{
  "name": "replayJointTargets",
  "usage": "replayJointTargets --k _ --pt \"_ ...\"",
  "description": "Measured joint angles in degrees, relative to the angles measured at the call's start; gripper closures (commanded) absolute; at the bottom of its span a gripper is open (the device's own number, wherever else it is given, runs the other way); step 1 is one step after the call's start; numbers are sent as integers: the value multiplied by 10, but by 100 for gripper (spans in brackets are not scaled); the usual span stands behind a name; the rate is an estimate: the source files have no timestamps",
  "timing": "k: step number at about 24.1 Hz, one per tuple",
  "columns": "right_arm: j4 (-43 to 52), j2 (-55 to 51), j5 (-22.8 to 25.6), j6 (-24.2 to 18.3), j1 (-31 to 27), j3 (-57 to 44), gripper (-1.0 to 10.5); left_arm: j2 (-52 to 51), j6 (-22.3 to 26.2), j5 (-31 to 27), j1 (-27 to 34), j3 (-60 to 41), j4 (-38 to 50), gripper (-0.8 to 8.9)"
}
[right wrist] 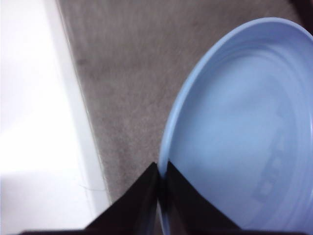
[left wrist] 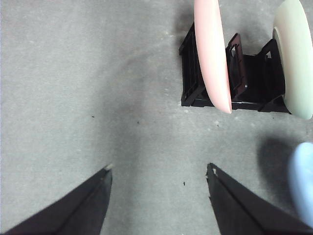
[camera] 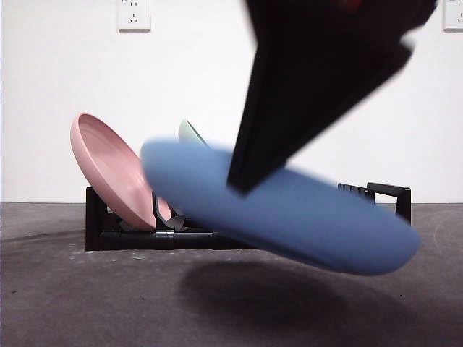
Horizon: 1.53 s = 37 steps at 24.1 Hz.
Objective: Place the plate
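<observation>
My right gripper comes down from the top of the front view and is shut on the rim of a blue plate, held tilted above the table in front of the rack. The right wrist view shows the jaws pinching the blue plate's rim. A black dish rack stands behind, holding a pink plate and a pale green plate on edge. My left gripper is open and empty above bare table; its view shows the rack, pink plate, green plate and a blue plate edge.
The grey table spreads in front of the rack, with the plate's shadow under it. A white wall with a socket stands behind. The rack's right end shows past the blue plate.
</observation>
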Motion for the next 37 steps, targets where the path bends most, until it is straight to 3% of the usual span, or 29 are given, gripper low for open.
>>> replayJointTargets --k 6,18,30,32,37 --pt "10 81 62 -41 16 15 933 0 0 0 0 0 0 502" --pt "93 171 79 -136 16 17 932 0 4 0 0 0 0 502" --pt "90 196 105 -148 1 18 928 0 9 0 0 0 0 502" --pt "84 196 105 -148 0 18 894 0 9 0 0 0 0 502" --pt "68 196 107 -145 -3 18 687 0 9 0 0 0 0 501"
